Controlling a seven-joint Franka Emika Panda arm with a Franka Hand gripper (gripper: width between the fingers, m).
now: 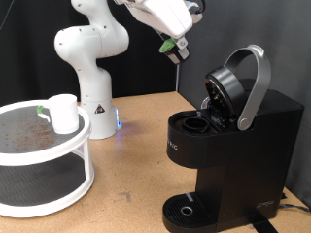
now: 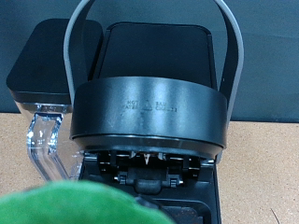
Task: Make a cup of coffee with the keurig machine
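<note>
Above the keurig machine (image 1: 228, 136), at its eleven o'clock, the gripper (image 1: 176, 47) seems closed on a green-topped pod (image 2: 79, 205). Its lid (image 1: 239, 85) stands raised, exposing the chamber (image 1: 199, 123); the cup (image 1: 63, 113) waits on the rack (image 1: 44, 189).

The arm reached in from the exterior view's top — its gripper (image 1: 177, 49) hung high, angled downward.

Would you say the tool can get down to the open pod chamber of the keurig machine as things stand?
Probably yes. The keurig machine has its lid raised, leaving the pod chamber uncovered, and the tool hangs in open air above it, holding something green. The raised handle beside the path looks like the only crowding.
</note>
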